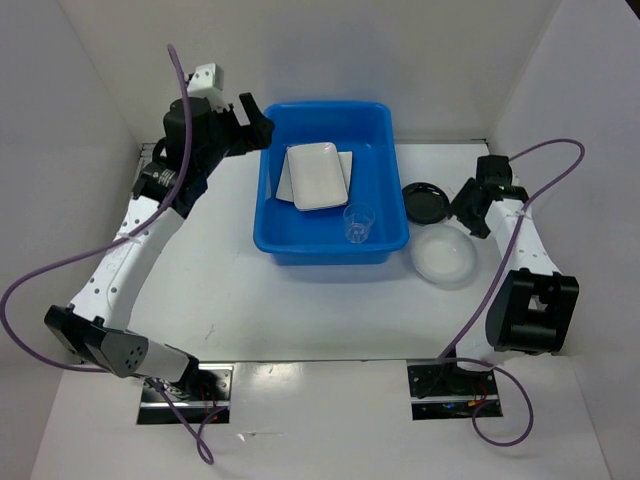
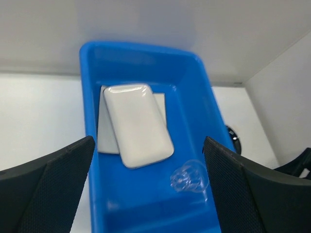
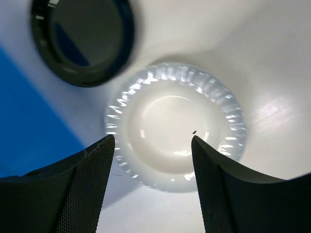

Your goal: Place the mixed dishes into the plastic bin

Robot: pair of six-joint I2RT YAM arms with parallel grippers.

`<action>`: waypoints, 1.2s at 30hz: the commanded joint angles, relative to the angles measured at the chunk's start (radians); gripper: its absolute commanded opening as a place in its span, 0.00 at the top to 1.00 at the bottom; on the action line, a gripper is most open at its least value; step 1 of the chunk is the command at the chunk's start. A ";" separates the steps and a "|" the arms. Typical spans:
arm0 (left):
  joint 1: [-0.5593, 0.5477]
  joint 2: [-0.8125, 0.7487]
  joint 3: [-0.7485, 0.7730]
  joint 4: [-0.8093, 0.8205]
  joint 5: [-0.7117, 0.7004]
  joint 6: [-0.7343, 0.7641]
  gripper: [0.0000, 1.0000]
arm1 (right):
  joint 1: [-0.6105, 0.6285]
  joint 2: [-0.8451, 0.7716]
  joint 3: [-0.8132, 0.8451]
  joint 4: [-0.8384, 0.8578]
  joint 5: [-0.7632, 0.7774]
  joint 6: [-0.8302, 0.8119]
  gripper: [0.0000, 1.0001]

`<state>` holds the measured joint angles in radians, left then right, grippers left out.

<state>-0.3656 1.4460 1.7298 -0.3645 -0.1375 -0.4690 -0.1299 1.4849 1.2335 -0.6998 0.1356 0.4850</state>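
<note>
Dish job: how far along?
Done: white rounded-rectangle plate, flat square white plate beneath it and small clear cup sit in the blue plastic bin. In hand: nothing; left gripper open, right gripper open above the translucent round dish. Left: that dish and the black round plate.

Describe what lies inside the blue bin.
A white rounded plate rests on a square plate, mostly covering it; a clear cup stands beside them. Anything beneath is hidden.

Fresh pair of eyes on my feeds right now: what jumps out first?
The bright blue bin at table centre dominates, with a white rounded-rectangle plate stacked on a square plate and a clear cup inside. To its right, a black plate and a translucent dish sit on the table, the open right gripper above the dish.
</note>
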 commanded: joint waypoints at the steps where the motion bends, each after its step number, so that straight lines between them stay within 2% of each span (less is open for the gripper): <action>1: -0.003 -0.065 -0.096 0.004 -0.027 0.029 0.00 | -0.036 -0.009 -0.048 -0.069 0.033 0.017 0.30; 5: -0.003 -0.128 -0.171 0.004 -0.027 0.052 0.00 | -0.056 -0.018 -0.115 -0.133 0.052 0.026 0.30; 14: -0.003 -0.213 -0.202 -0.017 -0.082 0.084 0.00 | -0.143 -0.008 -0.072 -0.268 0.035 0.057 0.29; 17: -0.003 -0.222 -0.213 -0.017 -0.082 0.093 0.00 | -0.192 0.023 -0.072 -0.259 0.013 0.024 0.29; 24: -0.003 -0.253 -0.251 0.001 -0.134 0.115 0.00 | -0.192 0.089 -0.063 -0.228 -0.017 -0.046 0.27; 36: -0.003 -0.283 -0.263 0.022 -0.163 0.145 0.00 | -0.192 0.244 -0.052 -0.188 -0.051 -0.065 0.27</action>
<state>-0.3656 1.1908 1.4651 -0.3889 -0.2779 -0.3607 -0.3233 1.7008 1.1461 -0.9176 0.0967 0.4385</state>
